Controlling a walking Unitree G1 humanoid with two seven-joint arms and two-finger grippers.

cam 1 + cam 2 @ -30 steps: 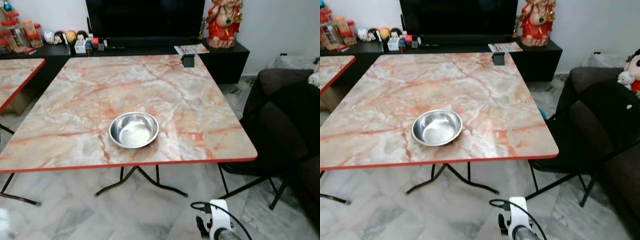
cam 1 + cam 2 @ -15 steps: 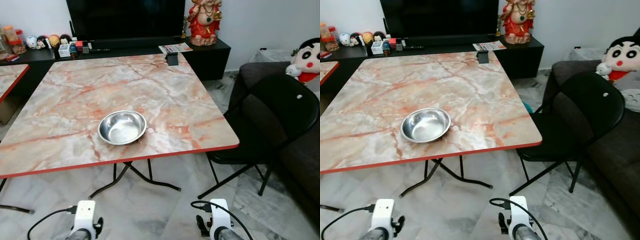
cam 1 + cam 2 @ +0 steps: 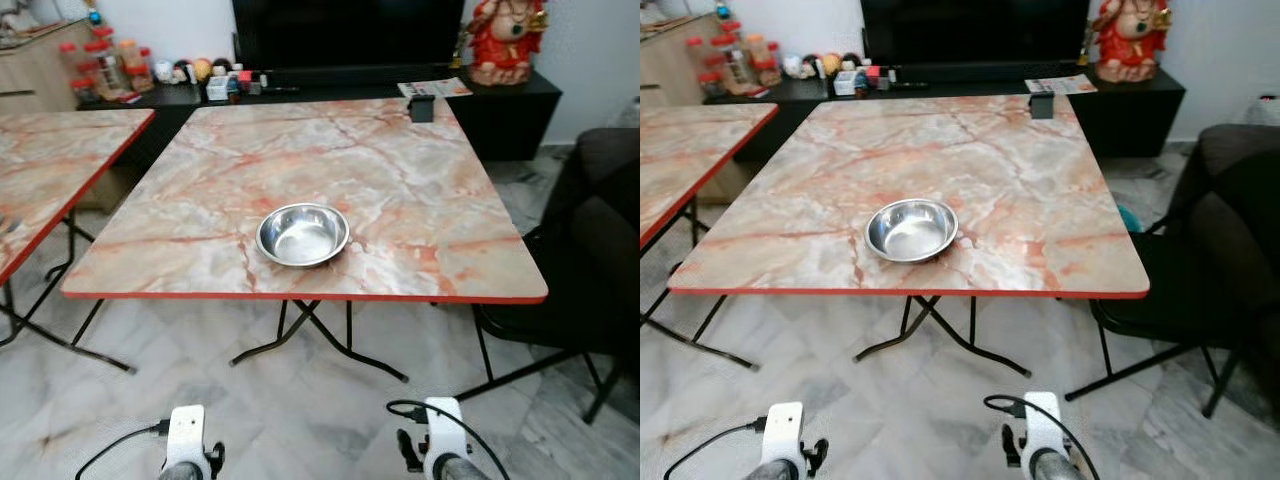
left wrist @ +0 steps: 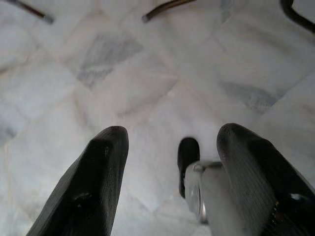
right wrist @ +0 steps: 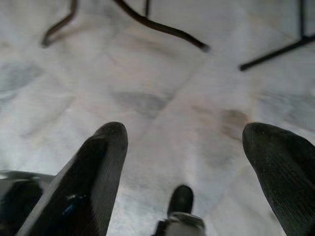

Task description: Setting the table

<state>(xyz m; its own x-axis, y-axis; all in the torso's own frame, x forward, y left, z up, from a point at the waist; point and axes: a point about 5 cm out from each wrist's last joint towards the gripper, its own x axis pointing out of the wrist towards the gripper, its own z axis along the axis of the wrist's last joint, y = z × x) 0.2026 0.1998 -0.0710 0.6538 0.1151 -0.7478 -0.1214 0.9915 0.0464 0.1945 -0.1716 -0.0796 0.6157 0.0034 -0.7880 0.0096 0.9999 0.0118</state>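
Observation:
A steel bowl (image 3: 302,234) sits empty on the marble-patterned folding table (image 3: 420,200), a little back from its red front edge. Both arms hang low in front of the table, their white wrists showing at the bottom of the eye views. My left gripper (image 4: 170,162) is open over the marble floor with nothing between its fingers (image 4: 93,187). My right gripper (image 5: 184,167) is also open and empty above the floor, fingers (image 5: 93,172) wide apart.
A second marble table (image 3: 50,180) stands at the left. A black folding chair (image 3: 590,290) is at the table's right side. Behind are a black TV console (image 3: 330,85), a small black holder (image 3: 422,107) on the table's far edge, jars and a red statue (image 3: 505,40).
The view has swung left: the second table came further into sight, the chair and plush toy slid off right. The bowl stays put on the table.

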